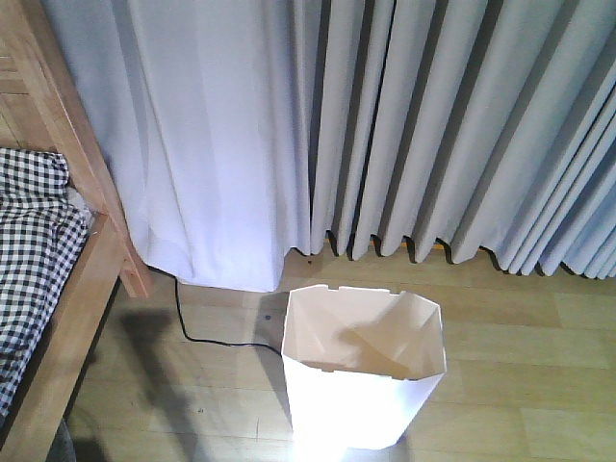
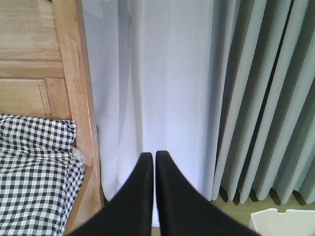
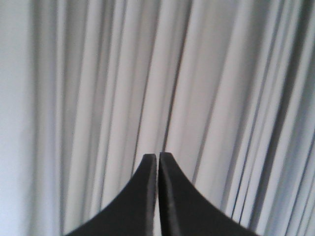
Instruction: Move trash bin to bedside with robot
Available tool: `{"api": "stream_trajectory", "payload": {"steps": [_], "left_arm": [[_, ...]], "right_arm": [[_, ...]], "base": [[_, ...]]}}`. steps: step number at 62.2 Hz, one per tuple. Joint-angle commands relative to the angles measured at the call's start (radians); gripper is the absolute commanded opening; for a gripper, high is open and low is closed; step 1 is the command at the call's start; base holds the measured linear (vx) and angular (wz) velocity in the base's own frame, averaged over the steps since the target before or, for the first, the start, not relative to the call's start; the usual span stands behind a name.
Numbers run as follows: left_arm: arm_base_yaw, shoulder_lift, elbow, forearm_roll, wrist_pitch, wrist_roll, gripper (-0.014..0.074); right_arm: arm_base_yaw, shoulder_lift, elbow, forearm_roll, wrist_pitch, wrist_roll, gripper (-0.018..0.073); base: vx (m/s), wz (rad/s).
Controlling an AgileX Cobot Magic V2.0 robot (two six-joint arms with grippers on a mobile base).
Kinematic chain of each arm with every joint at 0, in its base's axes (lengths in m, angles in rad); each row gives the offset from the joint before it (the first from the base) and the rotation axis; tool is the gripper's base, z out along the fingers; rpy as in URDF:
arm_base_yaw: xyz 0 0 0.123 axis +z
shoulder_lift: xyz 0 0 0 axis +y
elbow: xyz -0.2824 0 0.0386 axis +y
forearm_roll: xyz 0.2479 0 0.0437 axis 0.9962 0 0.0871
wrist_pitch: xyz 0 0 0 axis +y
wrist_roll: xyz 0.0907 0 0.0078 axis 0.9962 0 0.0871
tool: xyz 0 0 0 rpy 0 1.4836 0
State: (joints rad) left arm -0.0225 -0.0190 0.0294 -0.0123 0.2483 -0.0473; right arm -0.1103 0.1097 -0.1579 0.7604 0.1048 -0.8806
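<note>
Trash bin (image 1: 364,380) upright on wooden floor (image 1: 520,366), near centre, well apart from bedside (image 1: 58,279) at left, just before pale curtains (image 1: 404,125). Black cord (image 1: 207,337) trailing between. Left gripper (image 2: 150,156) closed, empty, aimed at curtain beside bed frame. Right gripper (image 3: 157,157) closed, empty, facing curtains.

The trash bin (image 1: 361,380) is showing smooth white plastic, glaring near its base. The bed frame (image 1: 72,144) is showing light, grained wood, and its bedding (image 2: 34,172) is looking like soft checked cloth. The curtains (image 1: 433,125) are hanging as matt pleated fabric over pale wood-look flooring (image 1: 529,385).
</note>
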Motion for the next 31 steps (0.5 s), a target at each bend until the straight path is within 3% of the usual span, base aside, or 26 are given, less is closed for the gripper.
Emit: {"api": "stream_trajectory", "payload": {"steps": [1,7,14,21,31], "left_arm": [[-0.006,-0.01,0.029,-0.004,-0.074,-0.009,-0.0006],[-0.006,-0.01,0.029,-0.004,-0.074,-0.009,-0.0006],[-0.006,-0.01,0.029,-0.004,-0.074,-0.009,-0.0006],[-0.006,-0.01,0.029,-0.004,-0.074,-0.009,-0.0006],[-0.006,-0.01,0.029,-0.004,-0.074,-0.009,-0.0006]], "right_arm": [[-0.005,0.01,-0.028,-0.32,-0.028,0.359,-0.0011],[-0.005,0.01,-0.028,-0.586,-0.04,0.651,-0.0011],[-0.005,0.01,0.029,-0.76,-0.087,0.801,-0.0011],[0.006,-0.003,0.122,-0.79,-0.169,0.853,-0.0011],[0.079,-0.107,0.202,-0.79,-0.176,0.857,-0.0011]], "base": [[0.0,0.0],[0.0,0.0],[0.0,0.0],[0.0,0.0],[0.0,0.0]]}}
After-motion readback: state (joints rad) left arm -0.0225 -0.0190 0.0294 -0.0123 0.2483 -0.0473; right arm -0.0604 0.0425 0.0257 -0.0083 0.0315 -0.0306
